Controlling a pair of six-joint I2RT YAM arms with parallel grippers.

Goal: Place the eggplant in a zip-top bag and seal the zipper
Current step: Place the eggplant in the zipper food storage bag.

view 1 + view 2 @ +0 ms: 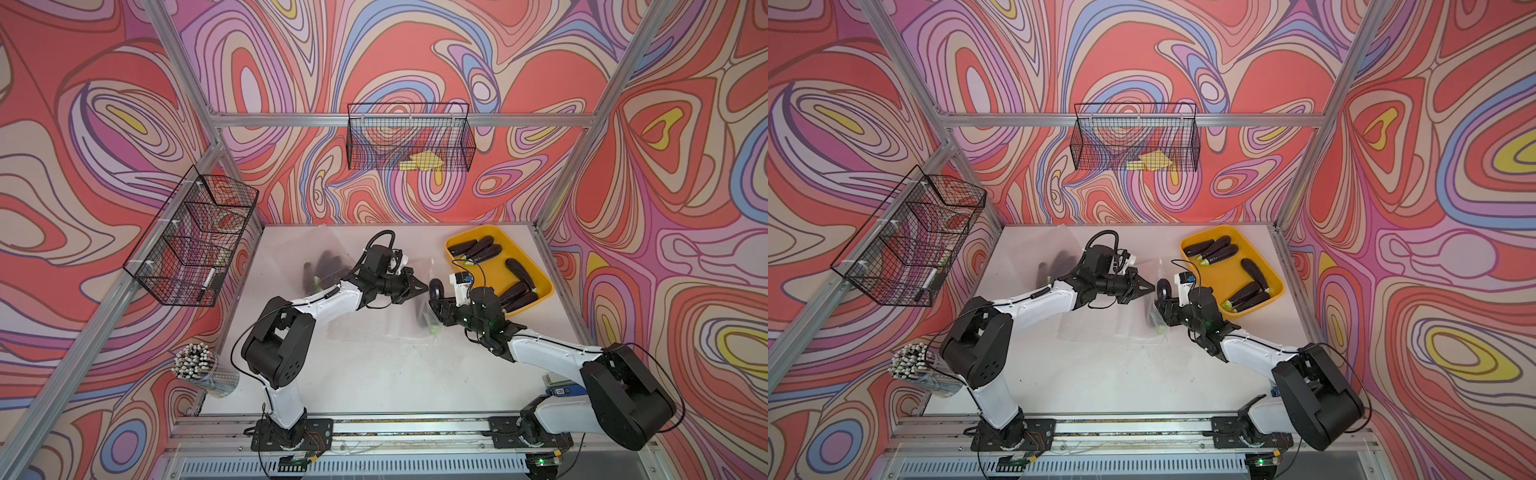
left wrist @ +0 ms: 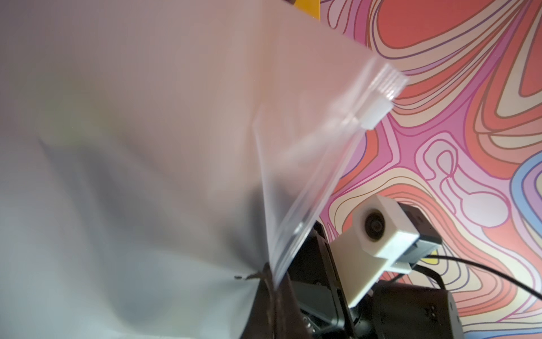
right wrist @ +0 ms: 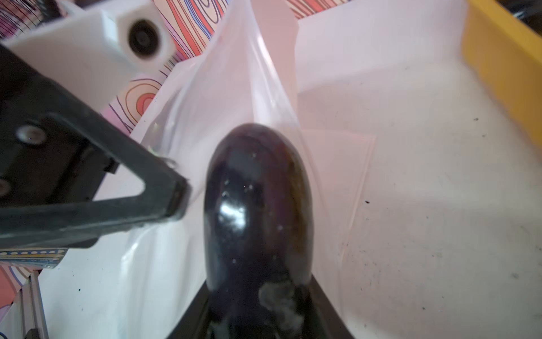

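Eggplant (image 3: 258, 205) gripped in right pincer (image 3: 261, 305) — tip against bag (image 3: 223, 88), beside left pincer (image 3: 179, 199).

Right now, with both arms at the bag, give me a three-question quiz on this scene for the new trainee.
1. True or false: the left gripper is shut on the clear plastic zip-top bag.
2. The right gripper holds: A) a pen, B) a dark purple eggplant, C) nothing.
3. Where do the spare eggplants lie?
Key: 1 true; 2 B; 3 in the yellow plastic tray.
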